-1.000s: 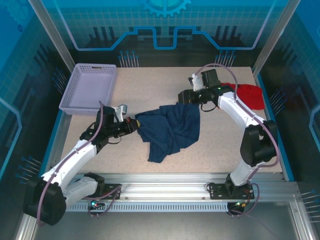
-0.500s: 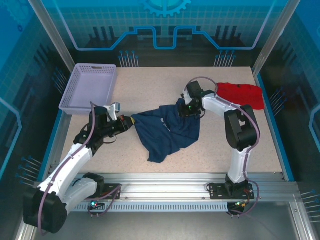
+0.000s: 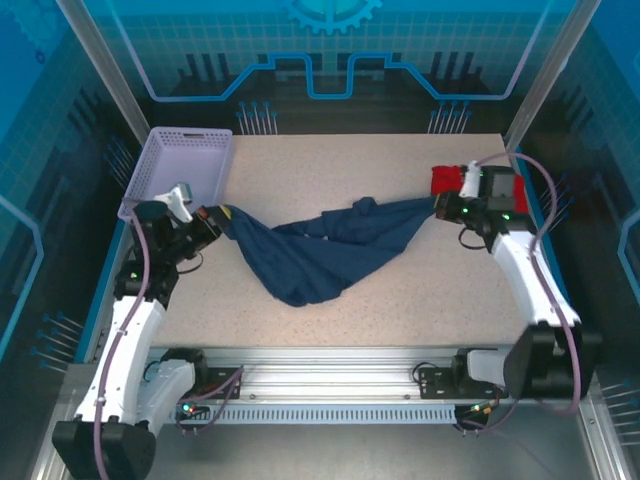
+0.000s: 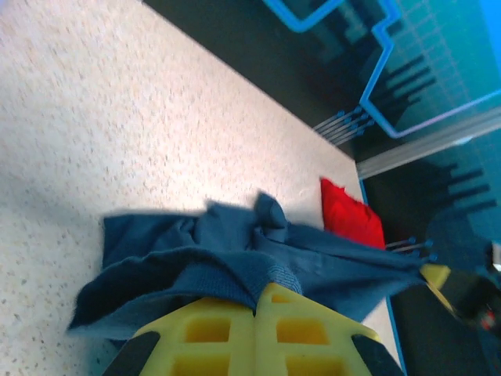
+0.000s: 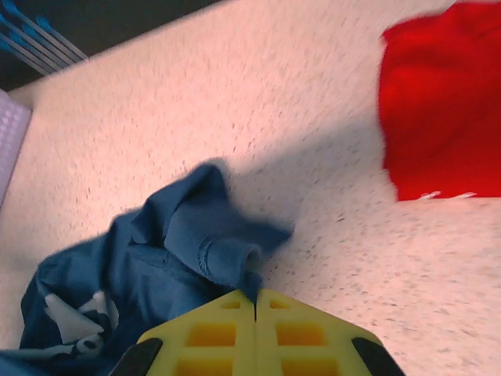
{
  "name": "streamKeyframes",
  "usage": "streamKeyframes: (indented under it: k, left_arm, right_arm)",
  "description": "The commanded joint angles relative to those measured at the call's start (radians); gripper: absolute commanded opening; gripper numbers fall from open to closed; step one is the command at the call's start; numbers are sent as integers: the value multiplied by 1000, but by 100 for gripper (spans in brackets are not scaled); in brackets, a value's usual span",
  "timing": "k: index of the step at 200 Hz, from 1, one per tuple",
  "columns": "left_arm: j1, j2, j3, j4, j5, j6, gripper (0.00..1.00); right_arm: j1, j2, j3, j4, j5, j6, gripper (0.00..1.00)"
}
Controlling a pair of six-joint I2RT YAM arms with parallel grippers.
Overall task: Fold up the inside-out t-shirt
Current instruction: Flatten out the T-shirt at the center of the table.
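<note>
Yellow fingers [image 4: 205,329] of my left tool [image 4: 255,294] were found pressed flat together, clenched on a ribbed edge of the inside-out t-shirt [image 4: 235,251]. My right tool [image 5: 256,301] was clenched in the same manner, its yellow fingers closed on a bunched fold of the same navy cloth.

In the overhead view, the left tool stood at the left side of the counter [image 3: 330,165], just beside the near right corner of the lavender basket [image 3: 180,170]. The right tool stood at the right side of the counter, in front of the red garment [image 3: 446,180]. I could not tell whether it touched that garment.

The t-shirt was drawn out between the two tools, with one end in each. Its middle sagged onto the counter in a crumpled, creased mass. The widest part lay left of centre and bulged toward the near edge. A small hump of cloth rose along the far edge of the shirt near the centre. In the right wrist view, a pale printed patch showed on the cloth at the lower left.

The red garment lay on the counter at the far right. The basket sat at the far left corner, and the shirt was not in it.
</note>
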Motion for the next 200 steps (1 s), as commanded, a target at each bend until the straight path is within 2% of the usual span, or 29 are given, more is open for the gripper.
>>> streamKeyframes:
  k: [1, 25, 49, 67, 85, 107, 121, 169, 200]
  left_arm:
    - [77, -16, 52, -104, 37, 33, 0]
    - [114, -6, 56, -116, 87, 67, 0]
    - [114, 38, 32, -105, 183, 81, 0]
    - [115, 62, 17, -124, 223, 111, 0]
    - [114, 73, 10, -141, 251, 134, 0]
    - [114, 87, 13, -172, 276, 169, 0]
    - [113, 93, 6, -167, 286, 164, 0]
    - [112, 95, -31, -82, 312, 85, 0]
    - [111, 107, -25, -68, 313, 76, 0]
  right_arm:
    - [-17, -65, -104, -54, 91, 17, 0]
    - [-17, -118, -213, -29, 174, 39, 2]
    - [14, -142, -300, -1, 204, 80, 22]
    - [130, -173, -330, 27, 275, 68, 38]
    - [259, -155, -308, 70, 311, 35, 47]
    - [393, -11, -212, 97, 305, -29, 53]
    - [455, 143, -100, 75, 332, -74, 55]
    - [517, 563, 226, -23, 325, -168, 58]
    - [568, 762, 388, -138, 427, -225, 59]
